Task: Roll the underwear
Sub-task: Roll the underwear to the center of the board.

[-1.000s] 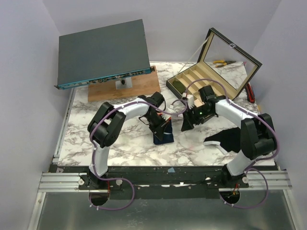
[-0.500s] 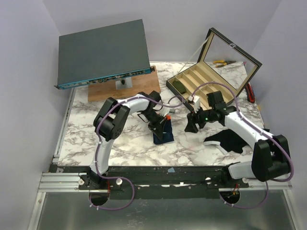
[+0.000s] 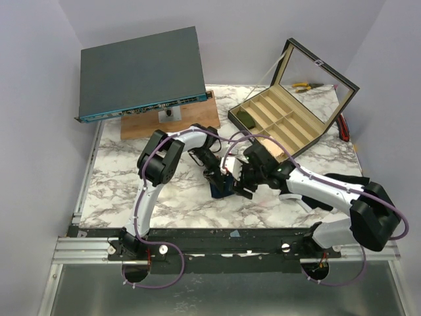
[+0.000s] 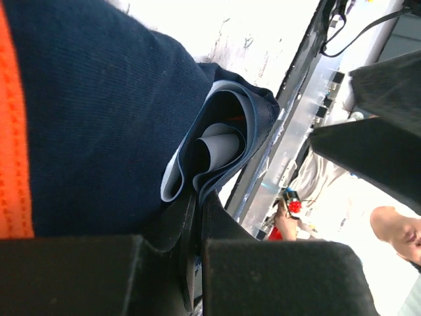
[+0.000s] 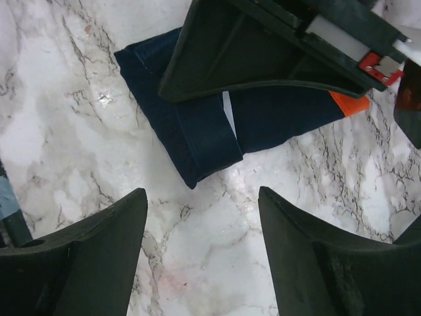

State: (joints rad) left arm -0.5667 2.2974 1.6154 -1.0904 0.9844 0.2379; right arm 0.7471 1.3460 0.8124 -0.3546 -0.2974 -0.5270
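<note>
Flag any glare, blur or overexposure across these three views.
Top external: evenly lit and sharp. Left wrist: background beyond the underwear blown out white. Right wrist: small glare speck on the marble table, otherwise sharp.

Matt, fine-textured cloth underwear [image 5: 197, 141]; glossy, smooth marble-look table [image 5: 62, 125].

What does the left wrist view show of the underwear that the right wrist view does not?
Only the left wrist view shows the underwear rolled end-on, its layers curled inward and pinched in the shut left tool. Only the right wrist view shows the marble table around the garment and the right tool open and empty, just short of it. Both show navy fabric with orange trim.
</note>
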